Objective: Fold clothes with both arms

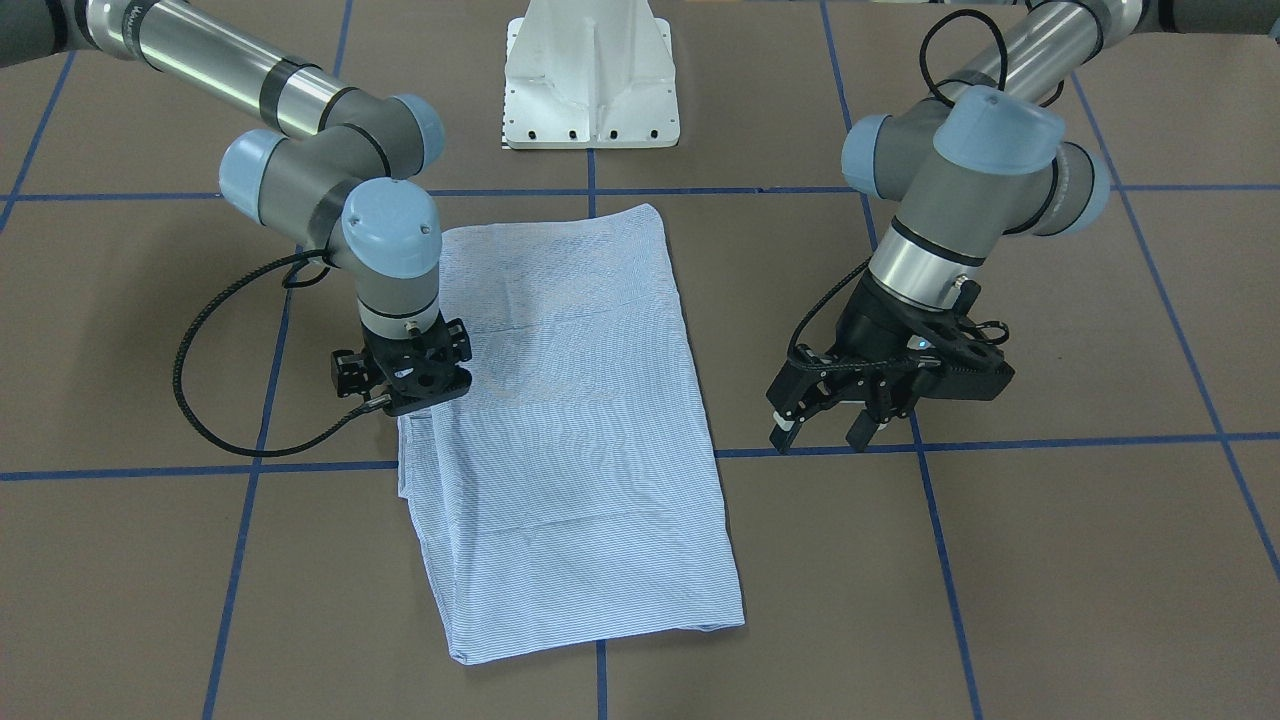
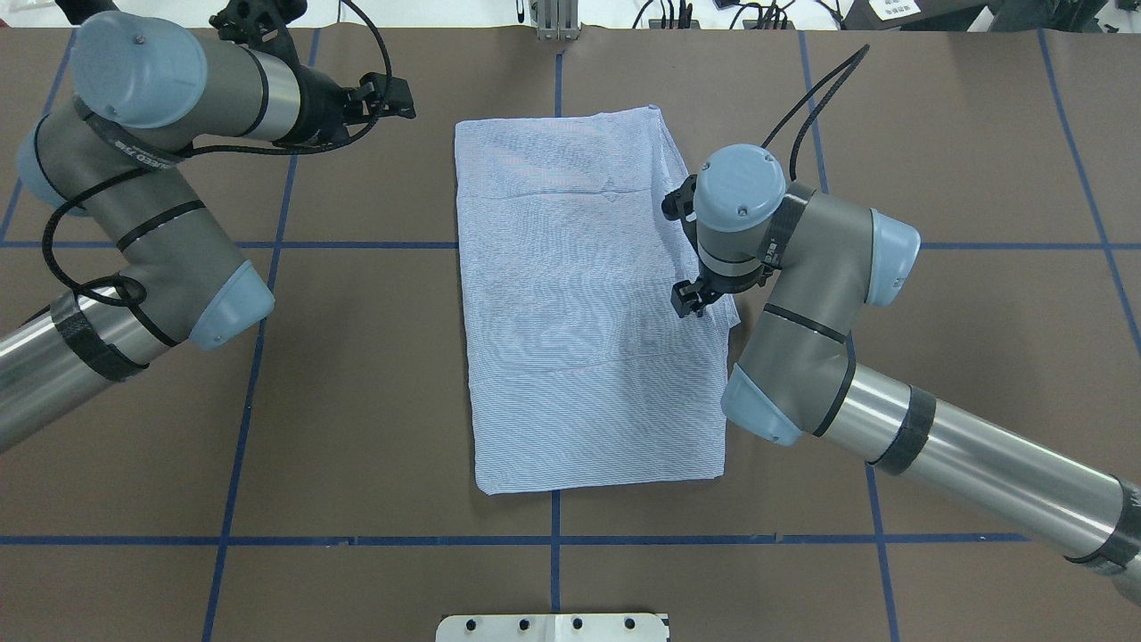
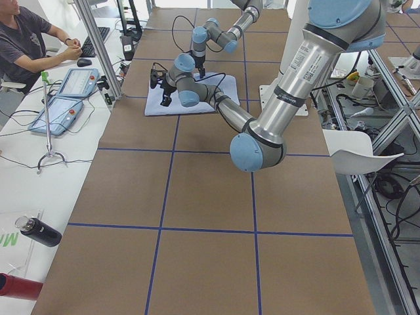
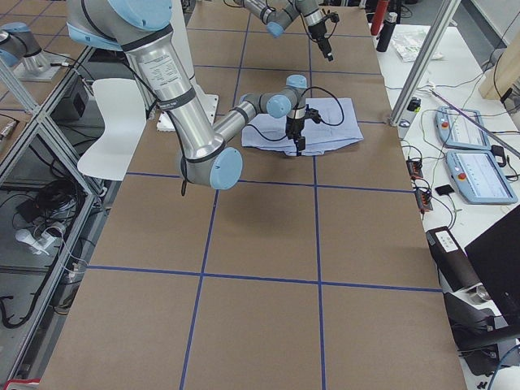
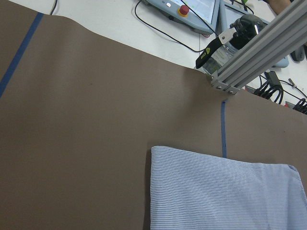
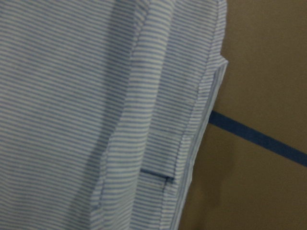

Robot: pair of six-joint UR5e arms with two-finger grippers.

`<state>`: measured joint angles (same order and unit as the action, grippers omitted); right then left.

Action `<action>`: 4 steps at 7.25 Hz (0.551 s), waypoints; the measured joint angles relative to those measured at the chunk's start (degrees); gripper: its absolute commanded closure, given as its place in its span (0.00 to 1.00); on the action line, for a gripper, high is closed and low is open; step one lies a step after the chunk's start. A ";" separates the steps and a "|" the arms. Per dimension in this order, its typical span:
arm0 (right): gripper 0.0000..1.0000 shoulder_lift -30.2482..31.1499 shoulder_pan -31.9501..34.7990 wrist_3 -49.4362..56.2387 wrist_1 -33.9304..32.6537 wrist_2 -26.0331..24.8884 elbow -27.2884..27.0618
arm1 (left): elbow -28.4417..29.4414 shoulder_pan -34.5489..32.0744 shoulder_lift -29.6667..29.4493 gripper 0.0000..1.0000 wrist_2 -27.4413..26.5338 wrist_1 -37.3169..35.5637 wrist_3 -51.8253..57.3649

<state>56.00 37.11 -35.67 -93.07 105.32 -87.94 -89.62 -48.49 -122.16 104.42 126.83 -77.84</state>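
- The right gripper point(image 1: 418, 392) points straight down, low over the near long edge of the shirt point(image 1: 580, 420). Its fingers are parted.
- Out from it, the shirt lies folded into a flat rectangle on the brown table point(image 1: 1050, 560).
- The left gripper point(image 1: 822, 432) has its fingers spread and holds nothing. It is well apart from the shirt's other long edge, with bare table between them and a blue tape line point(image 1: 1000, 441) near its fingertips.
- Behind both grippers stands the white pedestal point(image 1: 590, 80).
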 measured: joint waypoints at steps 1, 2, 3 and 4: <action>0.00 0.69 1.18 1.06 -0.01 0.63 -0.46 | -0.01 0.03 0.00 0.00 0.00 0.00 -0.04; 0.00 0.96 2.42 1.84 -0.01 1.36 -0.63 | -0.03 0.05 0.00 0.00 0.00 0.00 -0.11; 0.00 1.01 3.58 2.32 0.03 2.30 -0.69 | -0.03 0.06 0.00 0.00 0.00 0.00 -0.19; 0.00 1.03 4.36 2.52 0.11 3.17 -0.68 | -0.03 0.06 0.01 0.00 0.00 0.00 -0.25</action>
<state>57.03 41.47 -33.15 -92.96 108.49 -88.62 -89.65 -48.43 -122.15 104.41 126.83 -78.09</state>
